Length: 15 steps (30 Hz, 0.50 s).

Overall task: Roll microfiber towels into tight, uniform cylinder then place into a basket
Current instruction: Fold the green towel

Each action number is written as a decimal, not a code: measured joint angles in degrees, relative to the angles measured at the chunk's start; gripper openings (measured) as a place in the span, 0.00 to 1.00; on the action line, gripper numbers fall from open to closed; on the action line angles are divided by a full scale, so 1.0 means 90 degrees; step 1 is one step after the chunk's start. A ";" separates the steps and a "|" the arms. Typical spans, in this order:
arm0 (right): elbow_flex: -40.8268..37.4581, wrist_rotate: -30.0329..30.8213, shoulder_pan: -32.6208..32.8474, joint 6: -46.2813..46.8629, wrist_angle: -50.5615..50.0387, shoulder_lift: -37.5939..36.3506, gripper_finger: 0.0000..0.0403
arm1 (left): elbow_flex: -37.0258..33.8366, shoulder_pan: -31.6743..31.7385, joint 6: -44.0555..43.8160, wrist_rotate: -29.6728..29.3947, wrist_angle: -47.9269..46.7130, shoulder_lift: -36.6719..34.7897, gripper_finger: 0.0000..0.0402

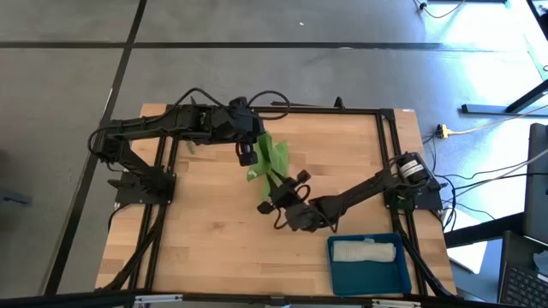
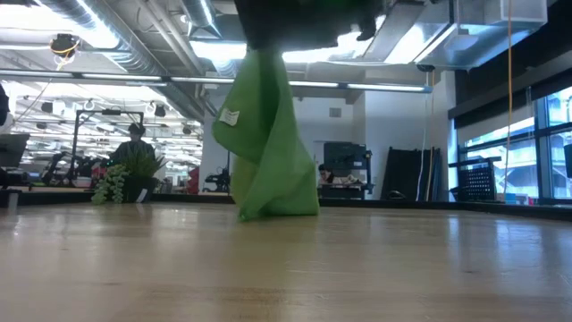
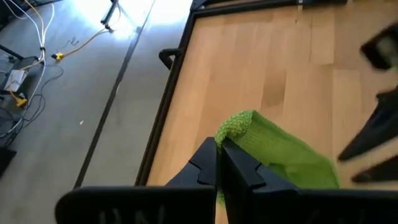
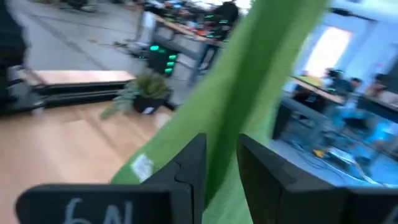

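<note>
The lime green towel [image 1: 272,161] hangs between my two grippers above the table's middle; in the low view the green towel [image 2: 268,143] droops in folds, its lowest part at or near the tabletop. My left gripper [image 1: 248,156] is shut on its far end. My right gripper [image 1: 276,195] is part open at its near end. The pale grey-white towel [image 1: 366,251] lies rolled in the teal-blue basket [image 1: 366,275] at the near right. My left gripper pinches a bunched edge of the green towel [image 3: 237,127] between its two fingers [image 3: 245,165]. The cloth pokes out past the fingertips and hangs away slack. My right gripper has its two fingers apart at a band of the green towel [image 4: 227,146]. The cloth runs through the gap as a gathered strip, near a white label [image 4: 143,167].
A small leafy plant sprig [image 2: 112,183] stands at the table's far left. The black frame rails [image 1: 390,145] run along the table's sides. Bare wood lies at the near left [image 1: 197,239].
</note>
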 joint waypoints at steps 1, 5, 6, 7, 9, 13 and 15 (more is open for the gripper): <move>0.0036 0.0256 0.0060 0.0022 -0.0001 0.0000 0.22 | 0.0000 0.0000 0.0009 0.0000 -0.0002 0.0000 0.00; 0.0169 0.0981 0.0245 0.0127 0.0017 -0.0005 0.22 | 0.0000 0.0000 0.0048 0.0000 -0.0003 0.0000 0.00; 0.0169 0.0978 0.0263 0.0189 0.0018 -0.0005 0.22 | 0.0000 0.0000 0.0074 -0.0002 -0.0010 0.0000 0.00; 0.0168 0.0978 0.0263 0.0280 0.0015 -0.0002 0.22 | 0.0000 0.0000 0.0097 -0.0001 -0.0021 0.0000 0.00; 0.0167 0.0963 0.0253 0.0444 0.0009 -0.0002 0.22 | 0.0000 0.0000 0.0098 -0.0002 -0.0024 0.0000 0.00; 0.0160 0.0456 0.0131 0.0683 -0.0096 -0.0002 0.22 | 0.0000 0.0000 0.0100 -0.0002 -0.0023 0.0000 0.00; 0.0160 0.0310 0.0065 0.0760 -0.0098 -0.0002 0.22 | 0.0000 0.0000 0.0100 0.0000 -0.0023 0.0000 0.00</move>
